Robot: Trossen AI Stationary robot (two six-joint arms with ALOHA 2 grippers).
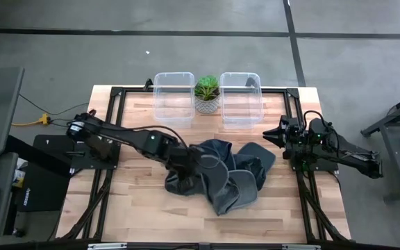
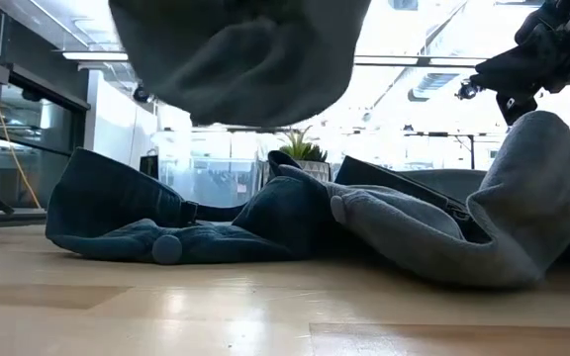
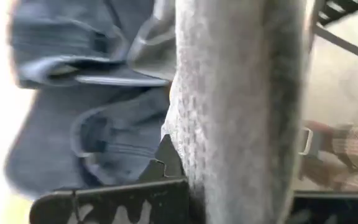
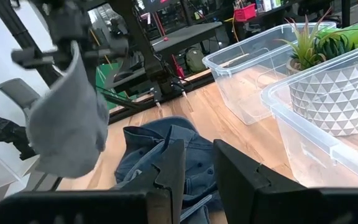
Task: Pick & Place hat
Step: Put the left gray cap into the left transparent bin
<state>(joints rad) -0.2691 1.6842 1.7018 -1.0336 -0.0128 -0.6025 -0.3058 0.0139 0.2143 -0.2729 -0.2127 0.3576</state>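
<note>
Hat, grey, hangs above the table, pinched in the left gripper, which is closed on its fabric over the left edge of the pile of dark blue and grey hats. Right gripper waits at the table's right edge with fingers slightly parted, holding nothing. 2 clear bins and a potted plant between them sit at the far edge.
</note>
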